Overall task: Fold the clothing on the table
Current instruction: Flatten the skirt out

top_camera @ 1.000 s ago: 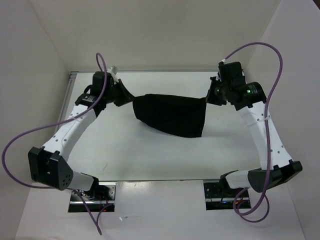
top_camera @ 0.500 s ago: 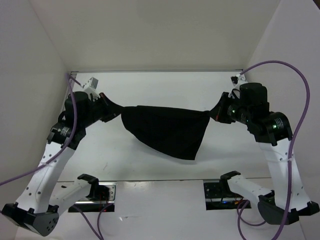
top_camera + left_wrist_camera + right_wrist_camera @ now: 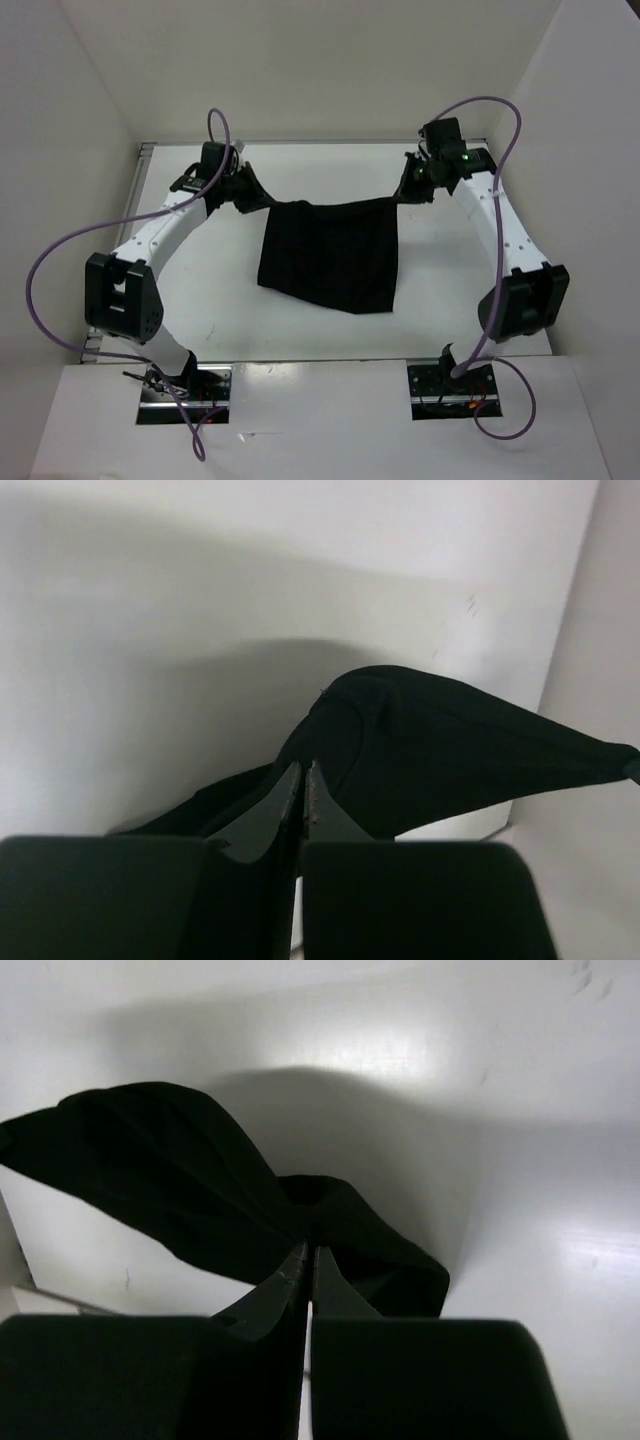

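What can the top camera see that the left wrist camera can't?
Only the top camera shows both arms. The left gripper and the right gripper each pinch a far corner of the clothing, and its whole shape spreads between them. It also shows the purple cables. Only the left wrist camera shows, up close, the fingertips pressed shut on bunched fabric. Both show the black clothing and the white table.
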Available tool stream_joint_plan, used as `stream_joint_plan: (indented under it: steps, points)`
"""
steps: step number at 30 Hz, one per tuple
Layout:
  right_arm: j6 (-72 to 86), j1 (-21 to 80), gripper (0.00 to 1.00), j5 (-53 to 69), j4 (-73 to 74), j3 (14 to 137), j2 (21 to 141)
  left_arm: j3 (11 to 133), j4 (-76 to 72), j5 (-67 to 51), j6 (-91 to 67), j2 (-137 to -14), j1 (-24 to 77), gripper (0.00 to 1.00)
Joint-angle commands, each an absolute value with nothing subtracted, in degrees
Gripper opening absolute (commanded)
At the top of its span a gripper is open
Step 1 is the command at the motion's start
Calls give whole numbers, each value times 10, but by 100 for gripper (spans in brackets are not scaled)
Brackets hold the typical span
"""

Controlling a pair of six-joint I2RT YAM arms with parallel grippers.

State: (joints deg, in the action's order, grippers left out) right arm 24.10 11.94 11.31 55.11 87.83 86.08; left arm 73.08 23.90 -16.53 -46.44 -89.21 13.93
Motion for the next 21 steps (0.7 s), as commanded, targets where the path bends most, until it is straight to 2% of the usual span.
stream_joint_plan:
  steps: [1, 4, 8, 13, 17, 18, 20, 21]
  points:
    - [217, 95, 0, 123, 496, 1029, 906, 843, 178, -199, -440, -925, 108, 0]
    - [201, 88, 0, 128, 535, 1143, 949, 937, 196, -224, -439, -954, 81, 0]
    - [196, 88, 0, 129, 549, 1188, 955, 936, 183, -219, -433, -914, 69, 0]
    - [196, 88, 0, 163, 518, 1022, 904, 808, 171, -235, -433, -861, 69, 0]
    - [207, 88, 2, 208, 487, 838, 840, 622, 140, -240, -451, -803, 97, 0]
    - [214, 88, 9, 229, 487, 765, 815, 553, 140, -247, -451, -798, 104, 3]
    - [224, 99, 30, 255, 492, 700, 792, 495, 133, -247, -467, -785, 128, 22]
    - [229, 99, 38, 284, 497, 640, 759, 470, 141, -247, -467, -776, 138, 31]
